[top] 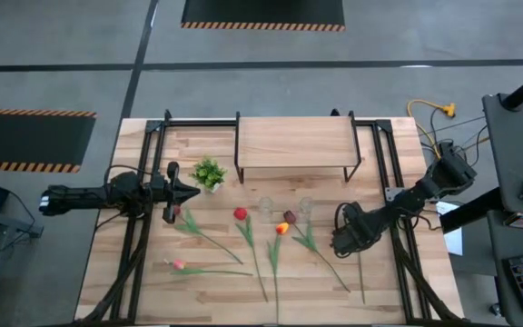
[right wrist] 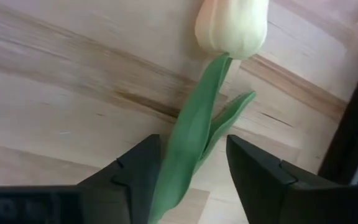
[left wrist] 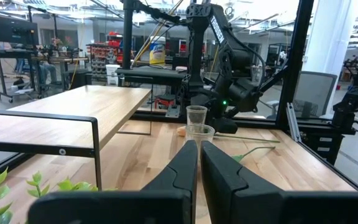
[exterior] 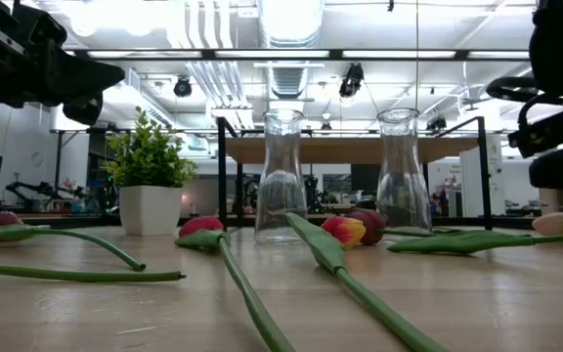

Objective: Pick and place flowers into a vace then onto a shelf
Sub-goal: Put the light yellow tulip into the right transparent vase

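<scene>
Cream-headed tulip [right wrist: 232, 25] is lying on the tabletop [top: 198, 291]; we are lowering our right pincer [right wrist: 190, 168], fingers apart, astride its stem. Next we judge closing and lifting toward a glass vase [top: 305, 206]. Left pincer [left wrist: 199, 163], fingers together, is waiting by the potted plant [top: 209, 172].

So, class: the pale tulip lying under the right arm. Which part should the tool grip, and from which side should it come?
Grip the stem just below the head, from straight above. The pale tulip lies flat on the table, and its thin stem runs between the open fingers of the right tool, so closing across it should catch it. The left tool waits near the potted plant.
</scene>
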Available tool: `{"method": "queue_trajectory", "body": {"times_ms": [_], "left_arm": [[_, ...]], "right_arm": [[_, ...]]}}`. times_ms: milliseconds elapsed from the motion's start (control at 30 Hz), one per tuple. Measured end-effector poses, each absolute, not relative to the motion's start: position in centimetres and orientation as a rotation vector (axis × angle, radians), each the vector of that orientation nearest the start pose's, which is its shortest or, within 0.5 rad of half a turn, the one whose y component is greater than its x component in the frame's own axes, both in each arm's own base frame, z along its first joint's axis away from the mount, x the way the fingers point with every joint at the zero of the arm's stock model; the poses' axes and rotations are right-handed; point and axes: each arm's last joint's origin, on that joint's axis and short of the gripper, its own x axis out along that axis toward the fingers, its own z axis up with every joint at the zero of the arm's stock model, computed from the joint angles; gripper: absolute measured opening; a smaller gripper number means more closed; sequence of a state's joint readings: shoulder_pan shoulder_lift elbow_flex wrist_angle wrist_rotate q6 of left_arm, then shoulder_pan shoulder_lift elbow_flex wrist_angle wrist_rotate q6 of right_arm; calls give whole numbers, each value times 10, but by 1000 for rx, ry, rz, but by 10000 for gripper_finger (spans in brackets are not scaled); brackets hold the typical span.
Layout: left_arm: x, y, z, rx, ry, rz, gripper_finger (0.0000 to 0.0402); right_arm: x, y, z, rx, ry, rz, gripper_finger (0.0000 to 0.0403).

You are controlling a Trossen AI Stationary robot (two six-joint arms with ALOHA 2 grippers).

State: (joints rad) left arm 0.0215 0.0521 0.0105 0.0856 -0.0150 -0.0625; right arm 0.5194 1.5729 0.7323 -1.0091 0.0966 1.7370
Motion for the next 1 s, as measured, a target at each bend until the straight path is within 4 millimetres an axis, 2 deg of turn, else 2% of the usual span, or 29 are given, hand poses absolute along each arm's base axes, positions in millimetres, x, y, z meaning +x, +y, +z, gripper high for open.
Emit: {"method": "queue_trajectory", "body": {"times_ms": [167,500,700,800,1000], "left_arm": [[100,3,171,-62,-45,35,3],[100,3,171,-62,-45,35,3],[100,3,171,-62,-45,35,3],[100,3,171,-63,-45,35,3],[100,3,171,-62,-46,35,3]], "right_arm": [[175,97,132,708,1387,-1162,133],[173,96,132,694,1412,-1163,17],[173,96,133,674,1429,-1133,12],[172,96,140,680,1419,-1092,12],[171,90,168,678,1207,-992,11]]}}
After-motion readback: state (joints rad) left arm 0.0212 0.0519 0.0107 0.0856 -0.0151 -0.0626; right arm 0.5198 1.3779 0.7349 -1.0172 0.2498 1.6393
